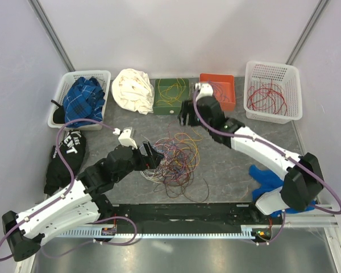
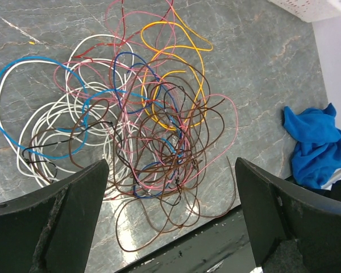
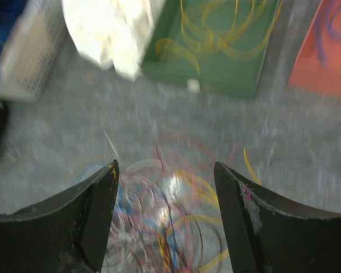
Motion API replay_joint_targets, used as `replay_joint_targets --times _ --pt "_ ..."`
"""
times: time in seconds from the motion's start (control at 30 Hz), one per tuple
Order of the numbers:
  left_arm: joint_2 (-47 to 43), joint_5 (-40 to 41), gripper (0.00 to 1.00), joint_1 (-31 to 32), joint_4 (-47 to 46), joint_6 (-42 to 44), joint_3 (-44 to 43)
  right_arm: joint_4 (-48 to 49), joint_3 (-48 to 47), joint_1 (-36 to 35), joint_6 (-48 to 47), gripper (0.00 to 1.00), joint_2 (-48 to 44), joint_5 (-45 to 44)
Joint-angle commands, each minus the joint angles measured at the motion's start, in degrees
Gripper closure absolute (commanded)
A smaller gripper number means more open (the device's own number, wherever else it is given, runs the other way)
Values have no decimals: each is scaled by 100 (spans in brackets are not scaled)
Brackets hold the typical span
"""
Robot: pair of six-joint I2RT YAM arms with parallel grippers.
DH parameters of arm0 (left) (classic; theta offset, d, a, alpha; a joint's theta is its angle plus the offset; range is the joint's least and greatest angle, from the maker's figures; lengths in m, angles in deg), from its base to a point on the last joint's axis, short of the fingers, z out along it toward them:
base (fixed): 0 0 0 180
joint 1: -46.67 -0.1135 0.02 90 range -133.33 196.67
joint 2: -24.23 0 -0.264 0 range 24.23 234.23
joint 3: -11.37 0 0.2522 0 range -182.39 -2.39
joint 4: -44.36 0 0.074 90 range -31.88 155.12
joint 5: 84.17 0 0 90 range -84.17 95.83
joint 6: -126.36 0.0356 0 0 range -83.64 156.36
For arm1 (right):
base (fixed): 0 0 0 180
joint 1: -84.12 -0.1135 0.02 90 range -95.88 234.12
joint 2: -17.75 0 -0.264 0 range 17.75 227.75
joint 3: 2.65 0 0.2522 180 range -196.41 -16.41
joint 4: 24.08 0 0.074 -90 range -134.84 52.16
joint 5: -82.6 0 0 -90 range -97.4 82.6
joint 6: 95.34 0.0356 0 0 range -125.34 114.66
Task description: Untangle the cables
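Baskets: two – left basket, right basket. Bins: two – green bin, orange bin. One cable tangle.

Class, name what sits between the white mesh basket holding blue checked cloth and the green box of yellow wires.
A crumpled white cloth, shown clearly in the top external view.

tangle of thin multicoloured wires: smeared by motion blur in the right wrist view; single strands cannot be followed
green rectangular box of yellow wires: blurred, cut off by the top edge
orange rectangular box: only one corner shows; contents unreadable
crumpled blue cloth: near the tabletop's near right corner, partly hidden under the right arm
white perforated plastic basket: only a sliver shows
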Motion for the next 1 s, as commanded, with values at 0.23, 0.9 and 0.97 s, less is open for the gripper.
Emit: replay_joint_targets --times 0.23,0.9,0.97 --pt "-143 671 0 12 -113 -409 246 1034 2400 -1385 265 22 -891 -284" --pt "3205 673 2 -717 72 -304 -1274 1474 4059 -1588 537 90 -1264 -574" --pt "3390 673 3 -752 28 -243 -1396 1228 4245 -1658 625 90 -1635 -670"
